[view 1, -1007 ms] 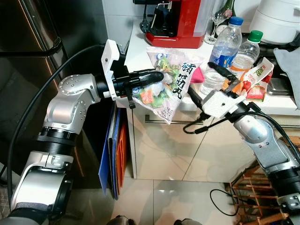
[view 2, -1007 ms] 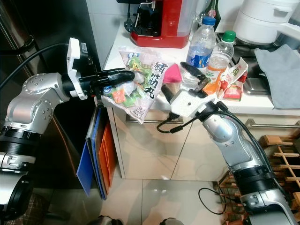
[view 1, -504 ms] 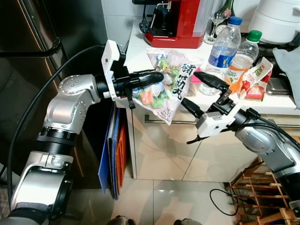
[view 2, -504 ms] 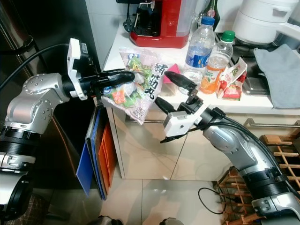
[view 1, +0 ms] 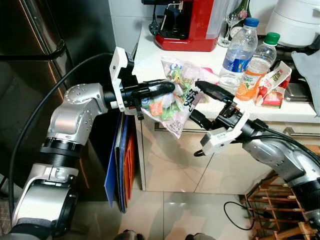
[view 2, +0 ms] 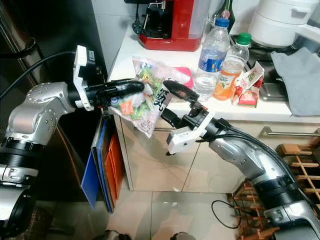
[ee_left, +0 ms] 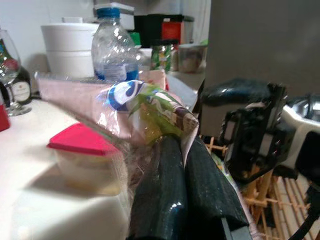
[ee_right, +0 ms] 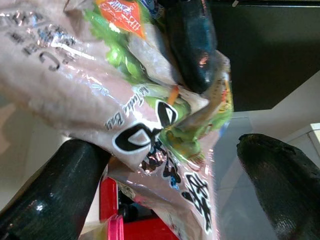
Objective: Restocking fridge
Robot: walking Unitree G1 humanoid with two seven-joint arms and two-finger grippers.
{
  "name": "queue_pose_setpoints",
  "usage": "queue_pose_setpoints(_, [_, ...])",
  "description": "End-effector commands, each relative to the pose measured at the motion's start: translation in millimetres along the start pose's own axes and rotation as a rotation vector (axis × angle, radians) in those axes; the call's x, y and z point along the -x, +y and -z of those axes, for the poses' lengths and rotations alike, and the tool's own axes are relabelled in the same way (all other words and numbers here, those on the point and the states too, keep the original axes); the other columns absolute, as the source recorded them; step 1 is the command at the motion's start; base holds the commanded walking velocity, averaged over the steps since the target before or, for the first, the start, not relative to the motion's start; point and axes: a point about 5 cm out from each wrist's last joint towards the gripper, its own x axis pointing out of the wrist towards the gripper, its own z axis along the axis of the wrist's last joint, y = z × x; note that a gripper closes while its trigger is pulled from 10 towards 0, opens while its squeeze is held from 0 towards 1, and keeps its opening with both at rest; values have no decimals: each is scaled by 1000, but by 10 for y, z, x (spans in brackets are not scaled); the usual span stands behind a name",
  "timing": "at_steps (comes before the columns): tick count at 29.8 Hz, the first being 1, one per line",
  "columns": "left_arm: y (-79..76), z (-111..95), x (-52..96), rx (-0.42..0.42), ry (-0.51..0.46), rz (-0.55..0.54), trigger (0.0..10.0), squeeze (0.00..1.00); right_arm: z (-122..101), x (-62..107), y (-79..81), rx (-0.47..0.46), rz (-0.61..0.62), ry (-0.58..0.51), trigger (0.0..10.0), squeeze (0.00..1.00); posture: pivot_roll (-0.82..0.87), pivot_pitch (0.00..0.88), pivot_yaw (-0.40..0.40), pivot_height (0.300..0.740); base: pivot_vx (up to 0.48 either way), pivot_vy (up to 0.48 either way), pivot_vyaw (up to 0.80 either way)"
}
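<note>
Beside the worktop (view 1: pixel 150 52), a closed fridge (view 1: pixel 35 30) is seen; restocking is judged barely begun. Off the worktop's edge, a frozen-food bag (view 1: pixel 172 102) is pinched by the left gripper (view 1: pixel 167 87). Spread fingers of the right gripper (view 1: pixel 205 102) are placed around the bag. Bottles (view 1: pixel 239 47) are left standing.

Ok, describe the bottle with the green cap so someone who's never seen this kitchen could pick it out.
Start at the white counter, where the red machine stands at the back. To the right of it stand two plastic bottles; the green-capped bottle is the shorter one, right of the blue-capped water bottle. It alone has orange fruit pictured on its label.
</note>
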Motion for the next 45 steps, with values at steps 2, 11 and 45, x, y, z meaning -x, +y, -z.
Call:
queue_pose_setpoints(2, [-62,-142,-53,-20,-65,49,0,0,-68,-88,29,16,-3,-59,10000,0,-107,0,37,740,0,0,0])
queue_pose_setpoints(11, [-53,-254,-25,20,-140,50,0,0,58,-22,108,105,-27,-22,10000,0,-101,0,32,740,0,0,0])
queue_pose_setpoints(45, [-32,-149,25,44,-90,14,0,0,418,-40,205,-906,202,424,10000,0,-92,0,28,740,0,0,0])
